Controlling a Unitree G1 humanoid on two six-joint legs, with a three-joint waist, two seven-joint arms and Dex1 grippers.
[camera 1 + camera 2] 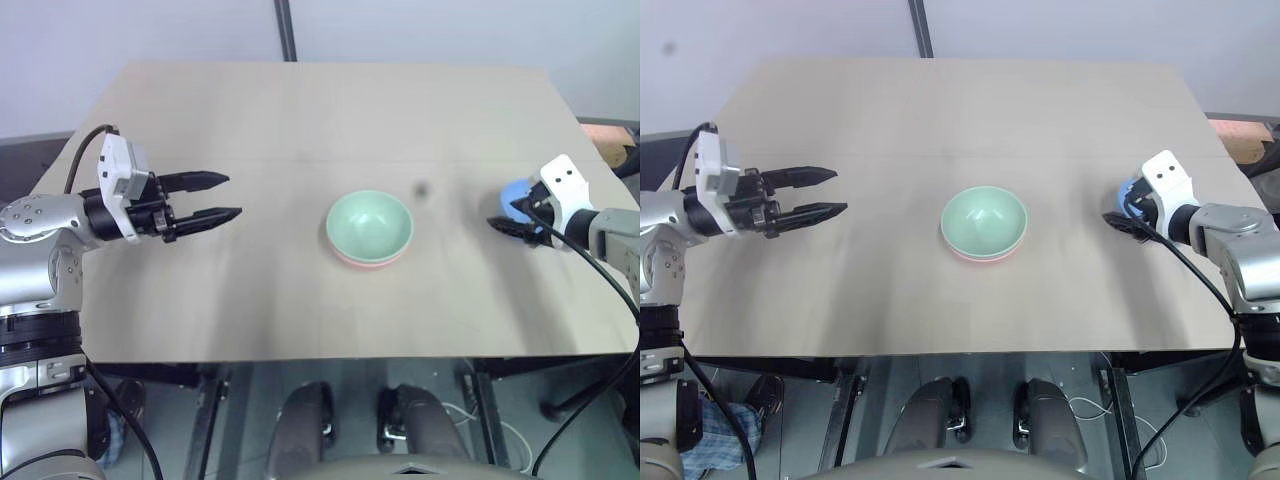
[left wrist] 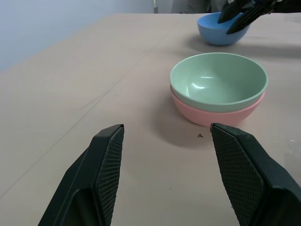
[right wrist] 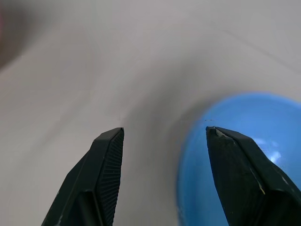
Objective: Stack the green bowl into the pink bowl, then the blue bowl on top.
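Already stacked: the small round mint-green plastic bowl (image 1: 369, 226) is sitting nested inside the small round salmon-pink bowl (image 2: 212, 112) at the middle of the pale wooden bench (image 1: 300, 120).
Still to go: the small round sky-blue bowl (image 2: 220, 29) is standing alone near the bench's right edge, well apart from the stack.
Right gripper (image 3: 164, 134): its jaws are standing open and empty over the blue bowl's near rim, one finger above the bowl's inside and the other above bare bench.
Left gripper (image 1: 218, 197): its jaws are gaping open, holding nothing, hanging well to the left of the stack.
Step in hand: the robot is apparently lining up a pinch on the blue bowl's wall.
Doing it well: it is probably wisest to lower until the rim sits between the fingers, close firmly, lift clear, then centre the bowl over the green one before letting go.
Risk: a shallow pinch is likely to let the smooth rim slip or tip the bowl.
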